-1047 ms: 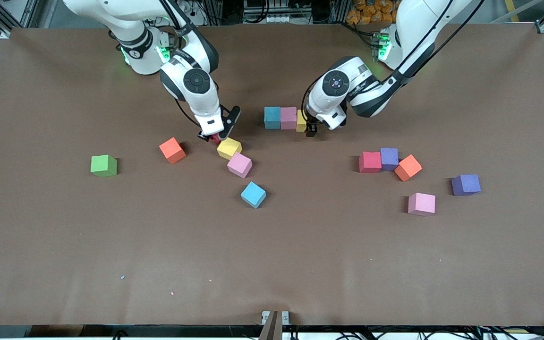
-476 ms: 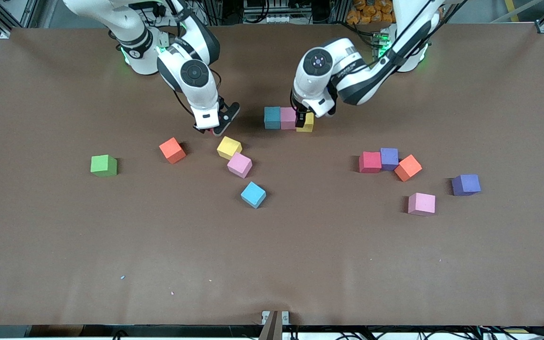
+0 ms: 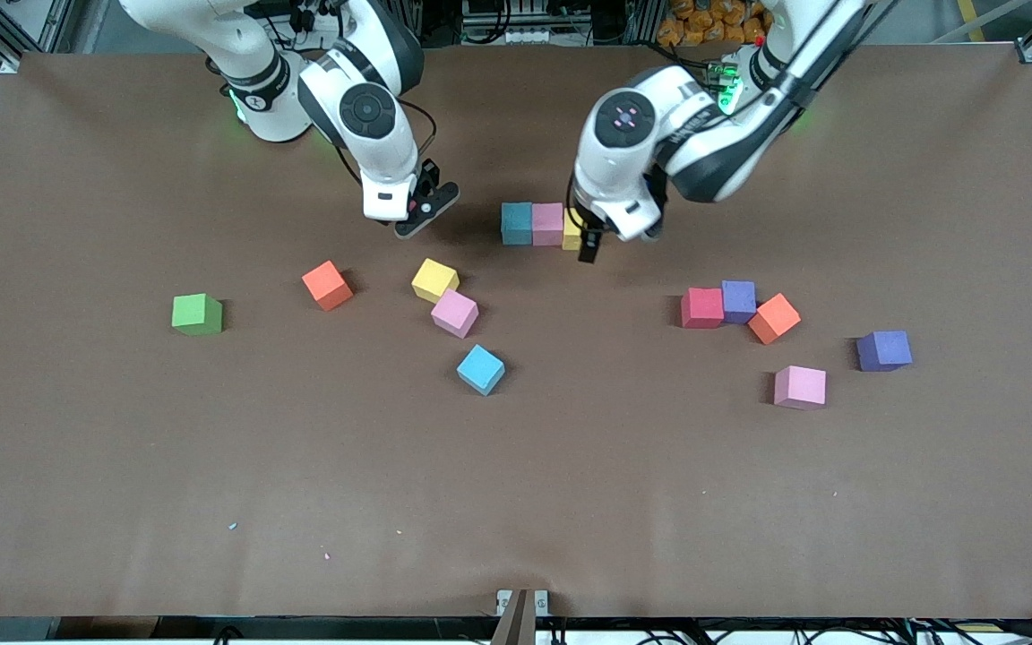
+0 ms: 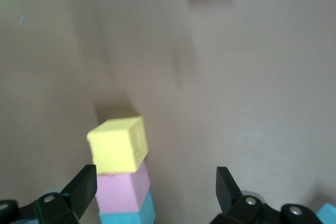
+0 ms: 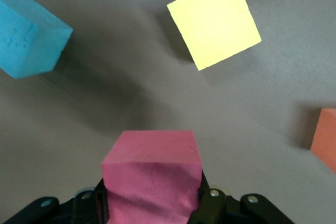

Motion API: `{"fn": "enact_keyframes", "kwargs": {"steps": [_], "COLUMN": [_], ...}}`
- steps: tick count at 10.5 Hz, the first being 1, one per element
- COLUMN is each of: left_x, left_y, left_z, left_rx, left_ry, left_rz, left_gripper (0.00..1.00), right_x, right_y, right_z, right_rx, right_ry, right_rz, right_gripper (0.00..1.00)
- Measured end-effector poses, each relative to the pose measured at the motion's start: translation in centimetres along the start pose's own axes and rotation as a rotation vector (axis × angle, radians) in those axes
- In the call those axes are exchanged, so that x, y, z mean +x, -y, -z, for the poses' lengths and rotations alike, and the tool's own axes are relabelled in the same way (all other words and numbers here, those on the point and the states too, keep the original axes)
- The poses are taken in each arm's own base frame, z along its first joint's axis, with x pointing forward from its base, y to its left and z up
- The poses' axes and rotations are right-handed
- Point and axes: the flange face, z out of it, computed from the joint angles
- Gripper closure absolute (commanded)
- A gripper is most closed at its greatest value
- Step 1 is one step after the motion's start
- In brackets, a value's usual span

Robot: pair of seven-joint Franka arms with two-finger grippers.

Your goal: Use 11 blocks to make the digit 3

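Observation:
A row of touching blocks lies mid-table: cyan (image 3: 516,223), pink (image 3: 548,224) and yellow (image 3: 572,231). My left gripper (image 3: 589,240) hangs open just off the row's yellow end, holding nothing. In the left wrist view the yellow block (image 4: 118,144) sits near one fingertip (image 4: 84,182), and the left gripper (image 4: 155,179) is over bare table. My right gripper (image 3: 408,219) is raised over the table, shut on a red block (image 5: 152,177), which the hand hides in the front view. Below it lie a loose yellow block (image 5: 214,27) and a cyan one (image 5: 29,35).
Loose blocks toward the right arm's end are orange (image 3: 328,285), yellow (image 3: 434,279), pink (image 3: 454,313) and cyan (image 3: 480,368), with a lone green cube (image 3: 196,314). Toward the left arm's end lie red (image 3: 701,307), purple (image 3: 738,300), orange (image 3: 774,318), pink (image 3: 799,387) and purple (image 3: 883,350).
My right gripper has lifted the red block away from the loose yellow one and carried it toward the robots' side. The left hand rose, staying open.

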Motion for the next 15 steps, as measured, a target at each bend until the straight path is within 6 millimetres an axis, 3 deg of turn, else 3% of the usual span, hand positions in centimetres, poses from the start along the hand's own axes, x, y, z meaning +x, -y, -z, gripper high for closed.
{"fn": "enact_keyframes", "kwargs": {"steps": [4, 6, 9, 11, 13, 15], "left_x": [14.3, 19.2, 20.3, 21.4, 21.9, 21.7], "left_y": [-6.6, -9.1, -9.1, -8.5, -7.7, -6.8], "left_z": [1.7, 1.2, -2.9, -4.5, -5.9, -7.1], "left_rx": [-0.020, -0.023, 0.041, 0.074, 0.096, 0.105], "left_ry": [0.025, 0.036, 0.016, 0.008, 0.006, 0.009], "left_rz": [-0.066, 0.033, 0.073, 0.100, 0.118, 0.114], "left_gripper": [0.00, 0.00, 0.00, 0.00, 0.00, 0.00], "right_x": [1.4, 2.7, 6.1, 8.7, 11.1, 13.4], "right_y": [2.9, 4.2, 5.2, 5.1, 3.8, 2.4], "right_z": [3.2, 5.0, 5.3, 5.9, 6.1, 4.6], "right_rx": [0.025, 0.047, 0.089, 0.119, 0.118, 0.061], "right_ry": [-0.070, -0.104, -0.111, -0.124, -0.143, -0.153], "right_rz": [-0.152, -0.237, -0.341, -0.407, -0.433, -0.463], "right_gripper": [1.00, 1.00, 1.00, 1.00, 1.00, 1.00]}}
